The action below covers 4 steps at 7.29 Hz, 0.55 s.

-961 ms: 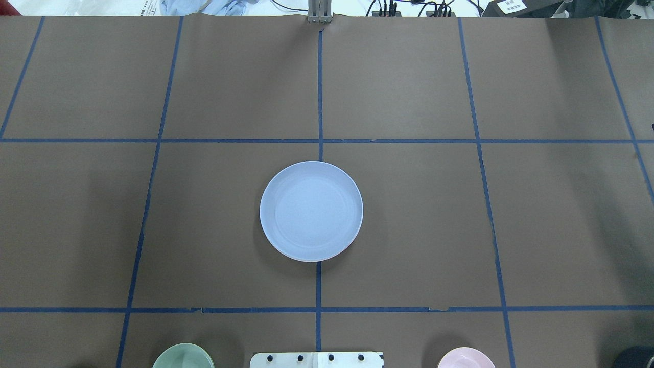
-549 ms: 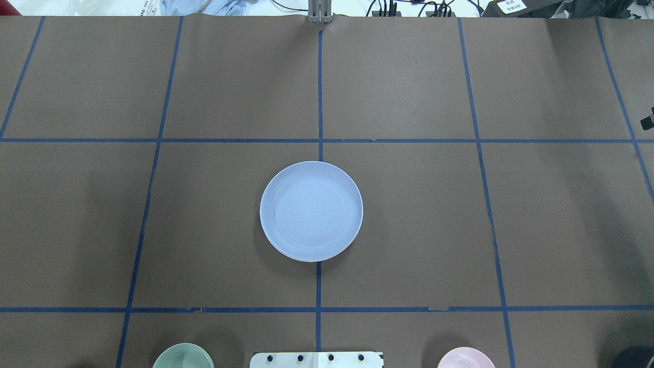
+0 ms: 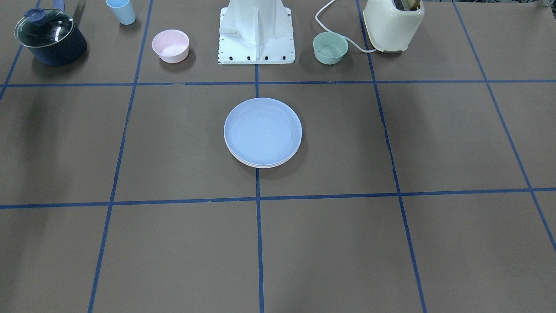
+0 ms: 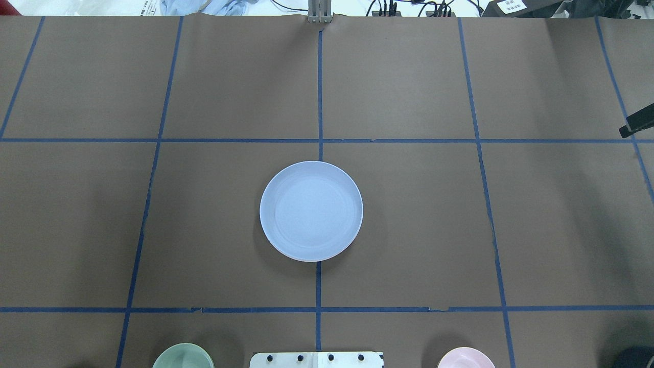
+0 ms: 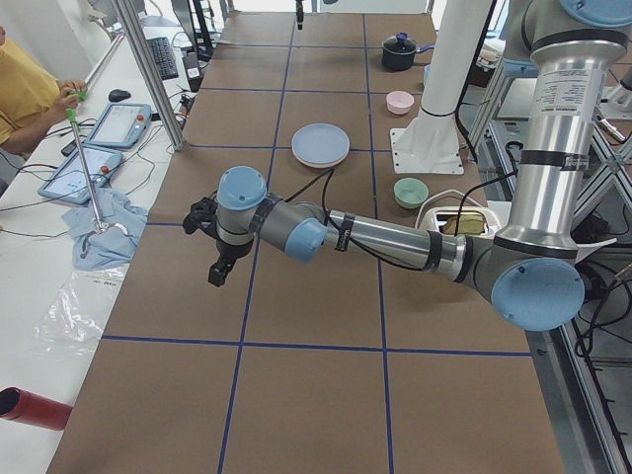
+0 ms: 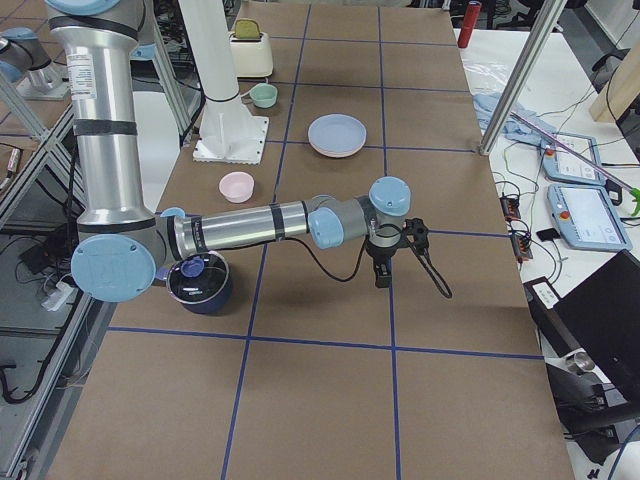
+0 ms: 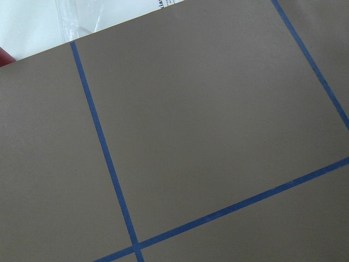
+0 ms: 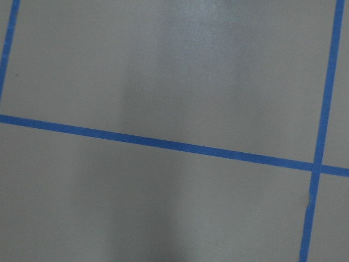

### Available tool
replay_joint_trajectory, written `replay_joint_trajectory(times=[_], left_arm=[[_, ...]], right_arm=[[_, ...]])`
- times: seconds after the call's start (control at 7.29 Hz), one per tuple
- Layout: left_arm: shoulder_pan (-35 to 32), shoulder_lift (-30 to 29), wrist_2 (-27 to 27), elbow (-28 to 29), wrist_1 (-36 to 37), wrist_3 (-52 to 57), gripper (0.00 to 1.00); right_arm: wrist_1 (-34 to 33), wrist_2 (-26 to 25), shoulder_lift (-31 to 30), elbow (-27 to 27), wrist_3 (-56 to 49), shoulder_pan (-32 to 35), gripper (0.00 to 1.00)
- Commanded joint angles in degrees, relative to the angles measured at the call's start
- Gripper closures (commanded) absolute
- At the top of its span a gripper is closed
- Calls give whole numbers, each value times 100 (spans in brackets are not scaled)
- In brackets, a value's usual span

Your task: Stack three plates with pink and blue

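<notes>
1. Landmark: the white base pedestal [image 3: 256, 34]. A green bowl [image 3: 330, 48] stands just beside it on one flank and a pink bowl [image 3: 170, 45] on the other. Neither is part of the job.
2. Farther out, straight in front of the pedestal on the centre tape line, is the stack [image 3: 262, 132]. The blue plate [image 4: 311, 209] lies flat on top with nothing touching it.
3. Farthest from the pedestal are the left gripper [image 5: 217, 269] and right gripper [image 6: 384, 270]. They are out on opposite sides over bare brown paper, well apart from the stack. No plate hangs from either. I cannot tell how far the jaws are open, because only the side views show them whole.
4. Judgement: stacking looks still to come, with the right gripper moving in toward the stack.
5. Risk: an arm coming in low could clip the stack. Light matte plastic would slide and shear the pile. The bowls beside the pedestal could be knocked the same way.
6. Risk: the job gets counted complete with a plate missing or in the wrong order, since the top plate covers the rest.
7. Hard to make out: only thin paler rims [image 3: 260, 166] show under the blue plate. I cannot tell which is pink or cream, nor be sure there are two.
8. Cut off: a dark sliver [image 4: 638, 124] at the overhead view's right edge is likely the right arm's tool. Both wrist views show mostly paper and tape.
</notes>
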Motion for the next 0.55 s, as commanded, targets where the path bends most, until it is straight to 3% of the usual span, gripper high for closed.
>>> replay_joint_trajectory(times=[0.0,0.14,0.27,0.41], left_arm=[[4,-10,-28,-15,3,-2,0],[4,-10,-28,-24,3,-10,0],[4,-19,-28,-33,3,-10,0],[4,-19,-28,-33,3,-10,0]], right_arm=[[241,-179,54,-44,43,-219,0],[190,442,10,87,43,-193,0],[242,736,-164,141,25,-184,0],[268,721,-148,150,-18,-141,0]])
